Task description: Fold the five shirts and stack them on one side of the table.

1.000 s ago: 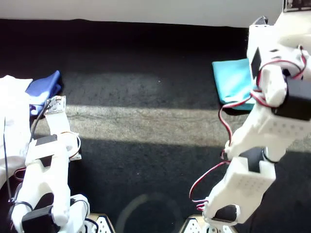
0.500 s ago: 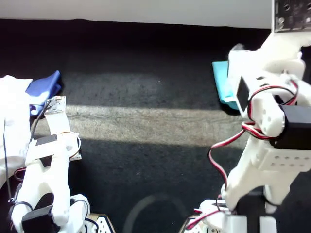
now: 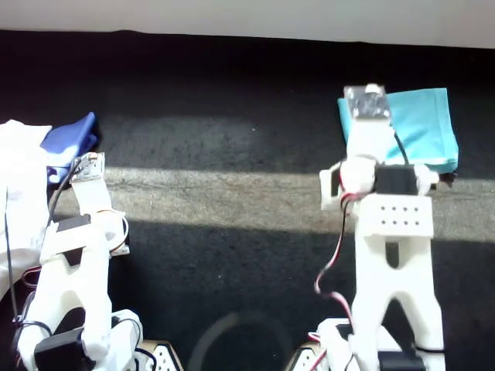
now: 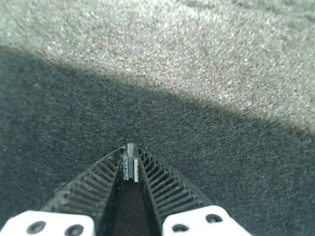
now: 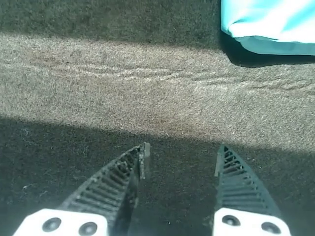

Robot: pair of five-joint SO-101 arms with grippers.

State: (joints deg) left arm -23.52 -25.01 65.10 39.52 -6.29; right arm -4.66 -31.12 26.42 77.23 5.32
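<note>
Near edge, high view: left arm [image 3: 73,270] rises at the left side and right arm [image 3: 394,232] at the right; both point away across the dark tabletop [image 3: 232,263].

Left end effector [image 4: 130,167]: closed, ribbed fingers pressed tip to tip, nothing between them; it hangs over bare shaded surface, with a sunlit band [image 4: 221,59] beyond the tips.

Right end effector [image 5: 181,158]: open, wide gap between the two fingers, nothing held; tips over shaded surface just short of the lit strip.

Past the strip: teal shirt [image 5: 275,19], folded flat, clear of the fingertips; a dark shadow runs along its near edge. In the high view the teal shirt [image 3: 421,124] lies on the far right part of the tabletop; the right arm's wrist overlaps its near-left corner.

Far left: white cloth [image 3: 19,178] heaped at the tabletop's left edge, just beside the left arm; number of garments in the heap cannot be told. Blue shirt [image 3: 69,139] touches the heap's far side; whether it is folded cannot be told. Teal shirt and the left-side cloth lie well apart.
</note>
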